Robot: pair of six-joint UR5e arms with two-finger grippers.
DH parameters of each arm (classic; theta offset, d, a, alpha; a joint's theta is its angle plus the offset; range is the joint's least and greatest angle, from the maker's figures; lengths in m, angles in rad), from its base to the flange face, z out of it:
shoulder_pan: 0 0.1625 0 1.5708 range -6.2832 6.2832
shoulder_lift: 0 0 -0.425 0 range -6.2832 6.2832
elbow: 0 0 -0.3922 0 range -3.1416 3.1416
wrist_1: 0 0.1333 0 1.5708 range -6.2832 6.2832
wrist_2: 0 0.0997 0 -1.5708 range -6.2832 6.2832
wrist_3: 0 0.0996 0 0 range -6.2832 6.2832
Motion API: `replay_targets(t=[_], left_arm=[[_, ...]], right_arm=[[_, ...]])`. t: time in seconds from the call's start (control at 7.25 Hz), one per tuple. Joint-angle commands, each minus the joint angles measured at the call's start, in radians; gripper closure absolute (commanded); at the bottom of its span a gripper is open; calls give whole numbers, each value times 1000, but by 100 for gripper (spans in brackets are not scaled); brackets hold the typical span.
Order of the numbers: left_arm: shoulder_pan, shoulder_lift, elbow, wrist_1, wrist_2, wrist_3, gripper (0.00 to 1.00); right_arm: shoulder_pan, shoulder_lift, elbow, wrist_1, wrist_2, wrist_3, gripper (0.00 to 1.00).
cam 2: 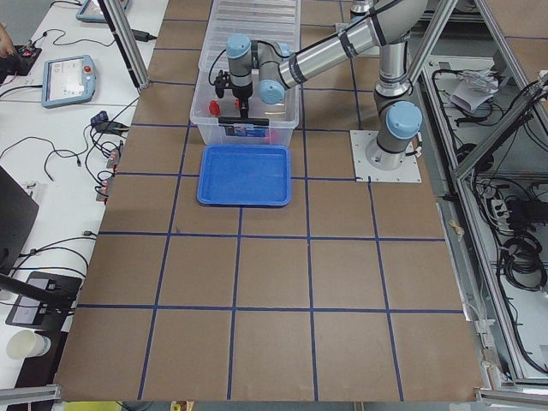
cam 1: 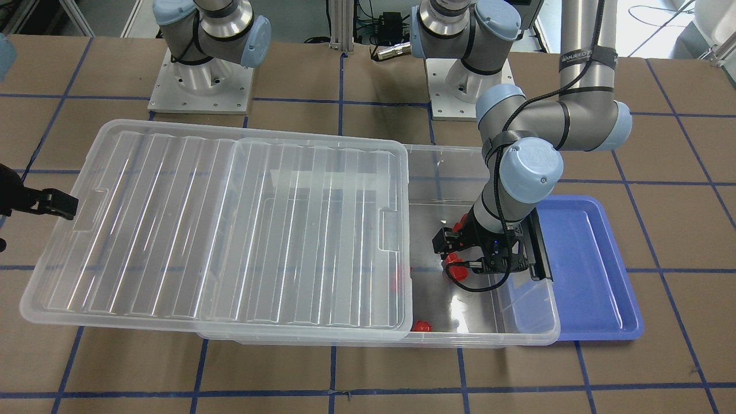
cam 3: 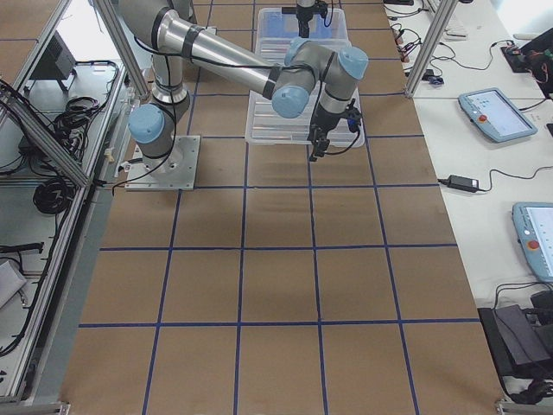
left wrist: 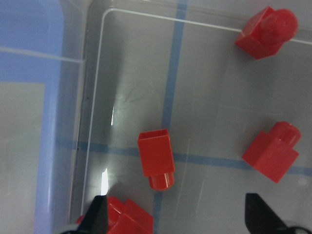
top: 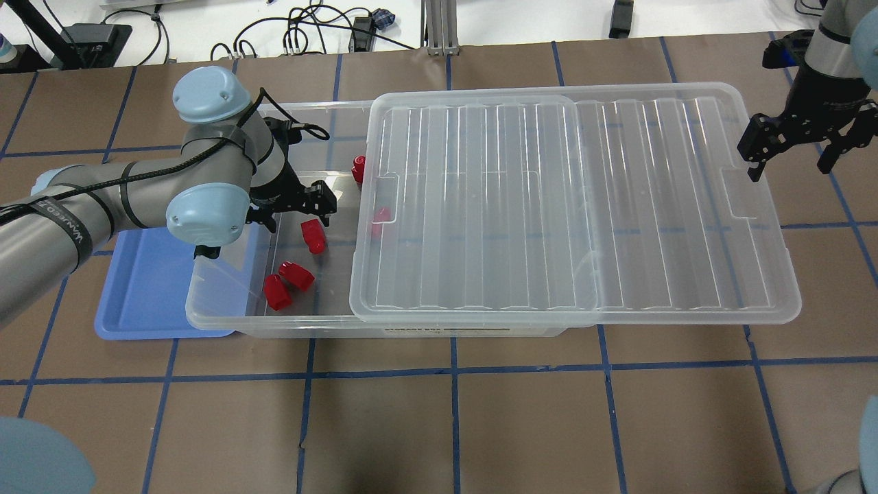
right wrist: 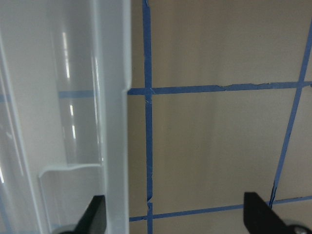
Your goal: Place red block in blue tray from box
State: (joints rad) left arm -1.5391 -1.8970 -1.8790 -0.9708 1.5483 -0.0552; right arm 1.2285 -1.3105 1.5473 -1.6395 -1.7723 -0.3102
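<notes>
The clear box (top: 226, 321) lies across the table with its ribbed lid (top: 569, 206) slid toward my right, so its left end is uncovered. Several red blocks lie in that open end (top: 313, 236) (top: 297, 273) (top: 276, 293). My left gripper (top: 295, 209) is open inside the box, pointing down. In the left wrist view one red block (left wrist: 156, 156) lies on the floor just ahead of the spread fingertips (left wrist: 100, 214). The blue tray (top: 147, 288) sits against the box's left end and holds no block. My right gripper (top: 792, 154) is open and empty beside the lid's far right edge.
A black latch handle (cam 1: 540, 247) sits on the box's short end, between the left gripper and the tray (cam 1: 581, 259). One more red block (top: 381, 216) shows through the lid's edge. The lid overhangs the box at the right end. Brown table with blue tape lines lies around.
</notes>
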Motion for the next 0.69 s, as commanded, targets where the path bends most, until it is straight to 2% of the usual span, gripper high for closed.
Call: replay_targets(t=[0.0,0.28,0.41,0.55], left_arm=[[4,-34,-22,12,-20,-28,0],[2,-82,-23,111,-30,-32,3],[2,-91,-23,121,-30,-34,18],[4,-91,-23,122,-30,-34,50]], right_arm=[[2,-64,-9,-2,17,2,0],[2,-111,-10,-5,19,5,0],[3,-127,-10,-5,36,5,0],[3,-127,-9,-5,51,5,0]])
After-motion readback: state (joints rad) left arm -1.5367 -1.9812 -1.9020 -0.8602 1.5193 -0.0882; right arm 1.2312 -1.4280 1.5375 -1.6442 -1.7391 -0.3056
